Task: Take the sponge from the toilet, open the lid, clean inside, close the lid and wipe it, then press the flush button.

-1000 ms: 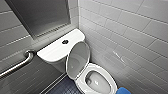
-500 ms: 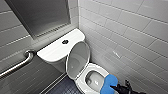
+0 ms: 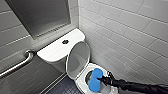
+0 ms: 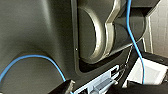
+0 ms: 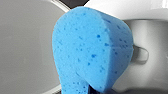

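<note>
The white toilet stands in the corner with its lid raised, greyish underside facing out. The dark flush button sits in the white tank top. My right arm comes in from the lower right and my right gripper is shut on the bright blue sponge, which hangs over the open bowl. In the right wrist view the sponge looms large in front of the grey lid and the white bowl rim. The left wrist view faces dark robot parts and blue cable.
White tiled walls close in behind and to the right of the toilet. A metal grab bar runs along the left wall below a grey panel. Dark floor lies left of the bowl.
My right arm has come in from the lower right, carrying the blue sponge leftward to a spot over the open bowl. The lid has stayed raised.
</note>
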Robot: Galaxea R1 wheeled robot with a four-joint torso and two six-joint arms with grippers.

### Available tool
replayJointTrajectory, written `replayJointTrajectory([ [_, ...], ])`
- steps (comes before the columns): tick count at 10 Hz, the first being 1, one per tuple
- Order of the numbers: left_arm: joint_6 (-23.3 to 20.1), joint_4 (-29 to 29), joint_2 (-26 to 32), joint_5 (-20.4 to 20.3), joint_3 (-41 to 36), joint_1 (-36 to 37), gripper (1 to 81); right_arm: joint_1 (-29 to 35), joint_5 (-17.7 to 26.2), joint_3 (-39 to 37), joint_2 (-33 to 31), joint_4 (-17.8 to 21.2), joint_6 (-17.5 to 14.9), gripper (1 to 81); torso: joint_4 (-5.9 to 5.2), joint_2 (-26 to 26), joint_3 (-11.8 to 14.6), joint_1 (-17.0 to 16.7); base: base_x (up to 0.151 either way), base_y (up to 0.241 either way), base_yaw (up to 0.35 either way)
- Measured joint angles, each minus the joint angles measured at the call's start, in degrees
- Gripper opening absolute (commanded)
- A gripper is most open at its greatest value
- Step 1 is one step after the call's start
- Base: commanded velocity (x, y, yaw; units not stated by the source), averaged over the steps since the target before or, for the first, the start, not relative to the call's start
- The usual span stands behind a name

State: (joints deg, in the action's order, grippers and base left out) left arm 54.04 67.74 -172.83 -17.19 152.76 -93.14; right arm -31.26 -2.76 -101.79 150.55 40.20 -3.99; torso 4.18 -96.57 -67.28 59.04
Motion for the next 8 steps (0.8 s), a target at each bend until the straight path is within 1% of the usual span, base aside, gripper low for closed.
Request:
replayJointTrajectory([
  [2,0.01,0.00,-0.02,-0.01,0.02,0.22,81.1,2.40,3.94,-6.67,4.71,-0.02,-0.02,1.0,-0.05,0.00,0.00,0.00,0.000,0.000,0.000],
  [3,0.01,0.00,0.00,-0.01,0.00,0.28,81.1,2.99,5.17,-7.98,5.86,-0.21,-0.04,1.0,-0.59,0.00,0.00,0.00,0.000,0.000,0.000],
  [5,0.01,0.00,0.02,-0.01,0.00,0.22,81.1,4.28,7.50,-9.81,8.37,-0.44,-0.04,1.0,-2.66,0.02,0.00,0.00,0.000,0.000,0.000],
  [6,0.01,0.00,0.00,-0.01,0.00,0.22,81.1,4.88,7.94,-9.95,9.89,-0.40,-0.04,1.0,-2.97,0.02,0.00,0.00,0.000,0.000,0.000],
  [8,0.01,0.00,0.00,-0.01,0.00,0.24,81.1,4.69,8.57,-11.87,11.43,0.23,0.22,1.0,-2.90,0.02,0.00,0.00,0.000,0.000,0.000],
])
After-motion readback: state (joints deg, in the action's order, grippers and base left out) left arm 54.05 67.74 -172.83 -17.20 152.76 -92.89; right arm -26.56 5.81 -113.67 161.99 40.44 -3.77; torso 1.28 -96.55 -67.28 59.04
